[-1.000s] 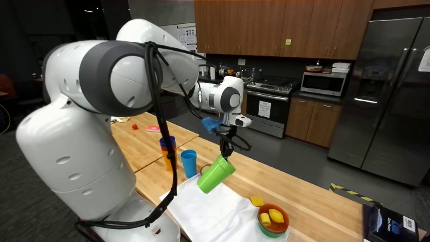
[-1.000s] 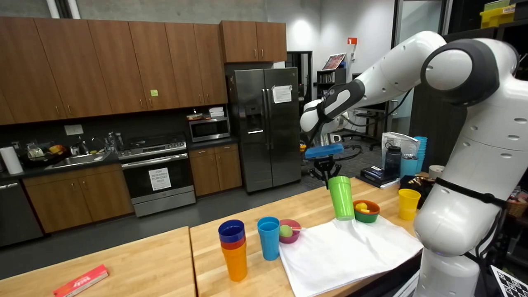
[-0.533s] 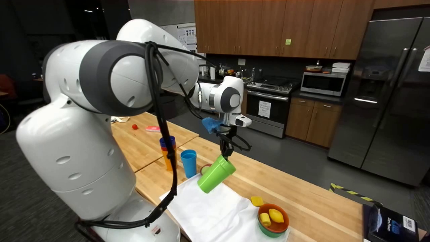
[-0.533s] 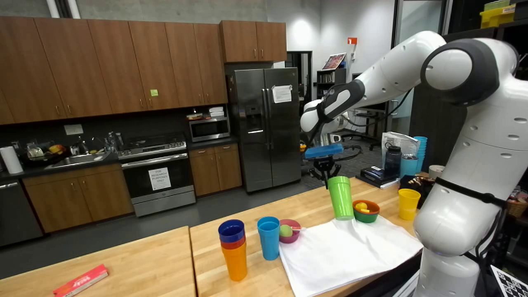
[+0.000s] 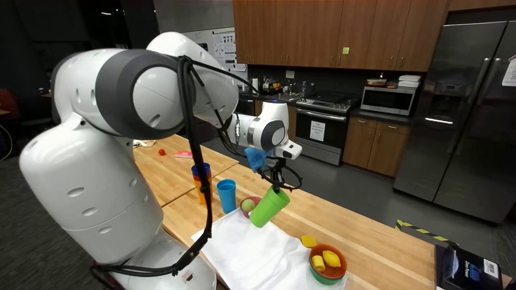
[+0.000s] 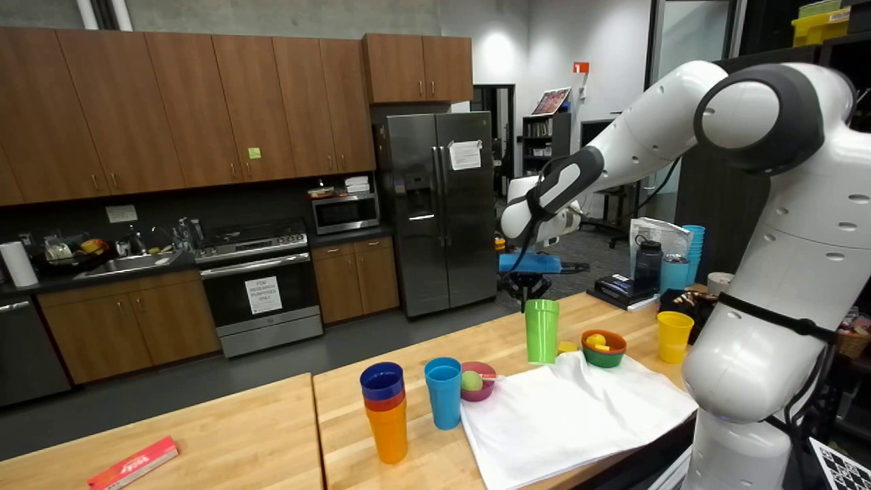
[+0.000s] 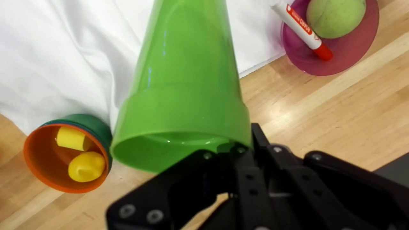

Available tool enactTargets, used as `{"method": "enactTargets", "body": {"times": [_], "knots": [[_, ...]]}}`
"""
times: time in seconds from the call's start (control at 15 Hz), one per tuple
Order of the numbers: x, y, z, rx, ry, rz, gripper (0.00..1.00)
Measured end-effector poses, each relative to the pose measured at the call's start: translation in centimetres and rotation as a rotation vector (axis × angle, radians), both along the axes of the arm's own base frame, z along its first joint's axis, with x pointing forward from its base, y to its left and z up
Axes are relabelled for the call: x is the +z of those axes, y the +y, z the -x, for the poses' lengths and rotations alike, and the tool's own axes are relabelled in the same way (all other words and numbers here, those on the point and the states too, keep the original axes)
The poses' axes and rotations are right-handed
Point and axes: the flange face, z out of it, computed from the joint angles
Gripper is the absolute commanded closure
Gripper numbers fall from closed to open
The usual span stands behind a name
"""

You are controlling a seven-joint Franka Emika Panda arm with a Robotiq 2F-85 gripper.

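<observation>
Gripper (image 7: 249,140): jaws pinched together on the thin rim, one finger inside the mouth and one outside
Green cup (image 7: 188,73): one, tilted below the gripper, base over the white cloth (image 7: 64,48); it could swivel or slip, since a single rim spot bears its weight
White cloth: one, under the gripper's load; a raised fold could snag the cup's base if the gripper dips
Purple bowl (image 7: 332,59): one, below and to one side of the gripper, with one ball (image 7: 335,16) and one marker (image 7: 303,30); the marker overhangs the rim, so a brush from the cup could flip it out
Orange bowl (image 7: 41,159): one, nested over a green one, on the gripper's opposite side, holding one lemon (image 7: 87,166) and one yellow cylinder (image 7: 73,139)
Yellow block (image 5: 308,241): one, on the counter (image 5: 383,249) between gripper and orange bowl
Blue cup (image 6: 444,393): one, just past the purple bowl from the gripper; a sideways swing might topple it
Cup stack (image 6: 389,432): one, three colours showing, farther from the gripper
Yellow cup (image 6: 674,337): one, well apart from the gripper
</observation>
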Motion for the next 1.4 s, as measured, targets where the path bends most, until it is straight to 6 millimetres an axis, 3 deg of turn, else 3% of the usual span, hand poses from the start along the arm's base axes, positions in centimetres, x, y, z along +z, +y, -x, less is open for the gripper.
{"method": "enactTargets", "body": {"times": [0.53, 1.4], "knots": [[-1.7, 0.1, 0.4, -0.006, -0.115, 0.007, 0.98], [-1.6, -1.0, -0.1, -0.019, -0.378, 0.051, 0.98]]}}
